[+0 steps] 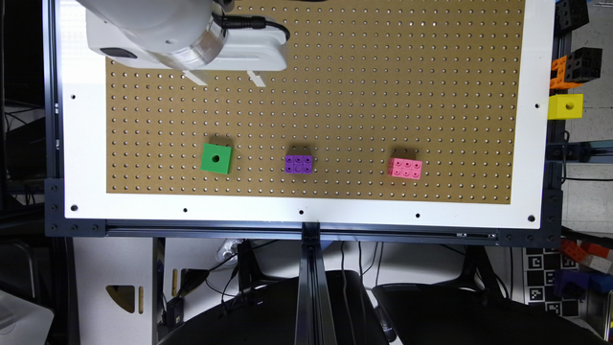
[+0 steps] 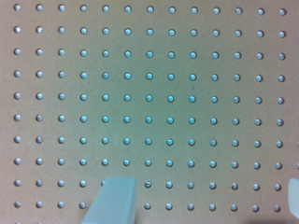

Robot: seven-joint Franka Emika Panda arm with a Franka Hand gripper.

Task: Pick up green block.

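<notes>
The green block (image 1: 216,158), a bright cube with a round hole in its top face, rests on the brown pegboard (image 1: 364,96) toward the exterior view's left. My gripper (image 1: 224,79) hangs well above it near the top of the exterior view, clear of the block. In the wrist view the gripper (image 2: 201,198) is open: one pale finger (image 2: 114,200) and the edge of the other (image 2: 294,196) stand far apart over bare pegboard (image 2: 149,93), with nothing between them.
A purple brick (image 1: 299,164) and a pink brick (image 1: 405,168) lie in a row with the green block. A yellow cube (image 1: 565,106) and black and orange blocks (image 1: 574,67) sit off the board at the exterior view's right. A white border (image 1: 86,143) frames the pegboard.
</notes>
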